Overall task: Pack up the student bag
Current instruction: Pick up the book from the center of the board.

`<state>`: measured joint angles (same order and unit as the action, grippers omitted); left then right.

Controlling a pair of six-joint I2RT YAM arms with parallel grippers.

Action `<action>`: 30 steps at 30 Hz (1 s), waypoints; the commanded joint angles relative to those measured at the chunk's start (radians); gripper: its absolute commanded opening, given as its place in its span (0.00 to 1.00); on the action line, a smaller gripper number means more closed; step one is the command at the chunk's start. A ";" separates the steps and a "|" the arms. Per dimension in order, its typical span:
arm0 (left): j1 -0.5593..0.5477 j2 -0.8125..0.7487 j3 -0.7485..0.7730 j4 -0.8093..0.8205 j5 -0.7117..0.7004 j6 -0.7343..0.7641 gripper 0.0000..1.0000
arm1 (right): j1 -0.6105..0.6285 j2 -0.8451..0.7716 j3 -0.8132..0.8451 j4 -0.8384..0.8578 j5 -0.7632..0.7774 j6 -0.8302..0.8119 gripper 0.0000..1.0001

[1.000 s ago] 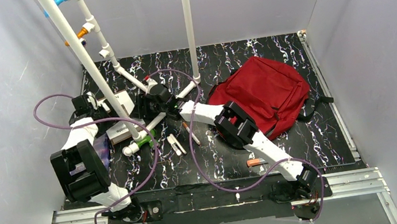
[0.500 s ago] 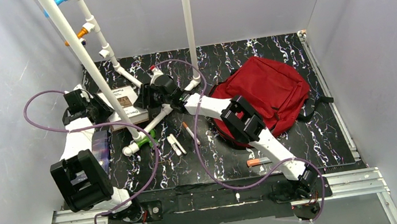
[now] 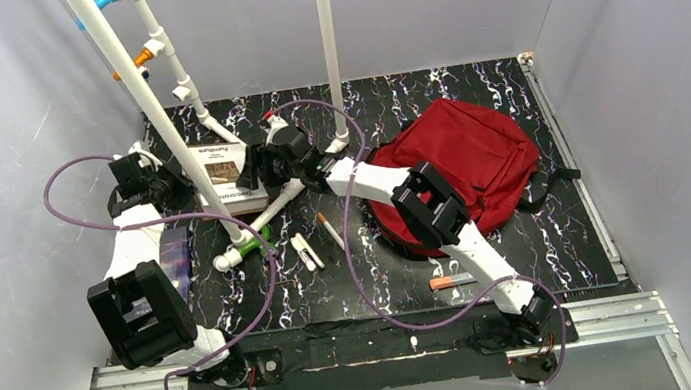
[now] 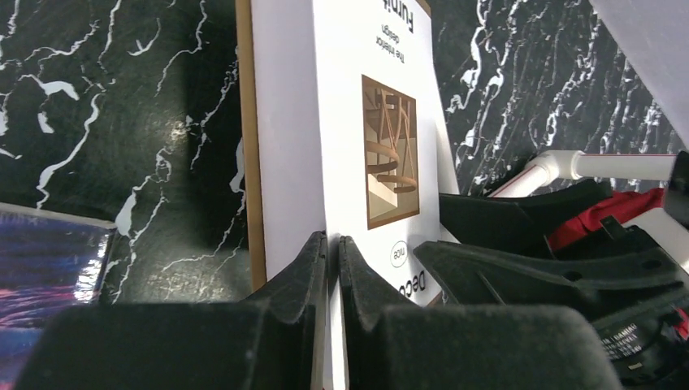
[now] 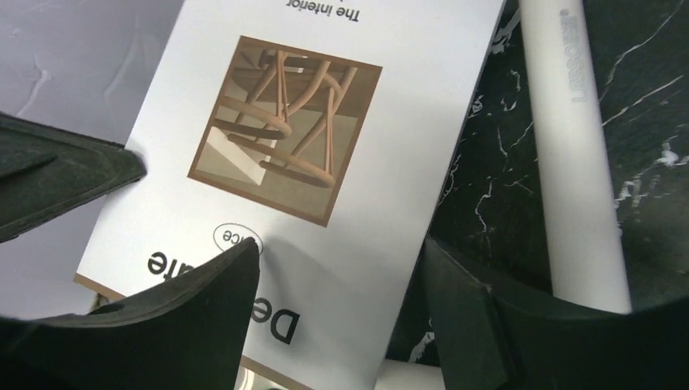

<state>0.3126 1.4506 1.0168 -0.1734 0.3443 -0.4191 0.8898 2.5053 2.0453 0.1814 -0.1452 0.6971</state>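
Observation:
The student bag (image 3: 464,164), dark red, lies flat at the right of the table, partly under my right arm. A white book (image 3: 222,171) with a chair picture on its cover (image 4: 388,150) lies at the back left, between the two grippers. My left gripper (image 4: 333,244) is shut on the book's thin white cover at its left edge (image 3: 169,188). My right gripper (image 5: 341,248) is open over the book's right edge (image 3: 255,169): one finger rests over the cover (image 5: 325,162), the other hangs over the dark table beside it.
A white pipe frame (image 3: 159,109) slants across the book; one pipe (image 5: 577,162) runs just right of my right gripper. A purple-blue book (image 3: 175,253) lies near the left arm. A green-capped pipe end (image 3: 252,243), pens (image 3: 331,229), a white piece (image 3: 306,252) and an orange item (image 3: 447,281) lie mid-table.
My left gripper has closed onto the book's cover. The book has slid toward the back of the table. My right gripper followed it back and opened wider.

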 commanded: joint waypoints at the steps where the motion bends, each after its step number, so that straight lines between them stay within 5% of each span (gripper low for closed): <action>1: -0.012 -0.040 0.012 0.082 0.148 -0.049 0.00 | 0.016 -0.186 0.002 -0.037 0.008 -0.129 0.84; 6: -0.004 -0.011 -0.011 0.223 0.277 -0.155 0.00 | -0.008 -0.294 -0.087 -0.107 0.043 -0.205 0.98; 14: -0.004 0.014 0.005 0.263 0.380 -0.209 0.00 | -0.103 -0.459 -0.412 0.048 -0.080 -0.077 0.98; 25: -0.063 -0.012 0.003 0.296 0.376 -0.279 0.00 | -0.100 -0.458 -0.444 0.094 -0.115 -0.165 0.98; 30: -0.062 -0.020 0.033 0.353 0.424 -0.362 0.00 | -0.161 -0.485 -0.522 0.097 -0.093 0.092 0.98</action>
<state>0.2466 1.4837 1.0073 0.1001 0.6987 -0.7013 0.7845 2.0651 1.5856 0.2176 -0.2348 0.5961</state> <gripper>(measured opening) 0.018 0.983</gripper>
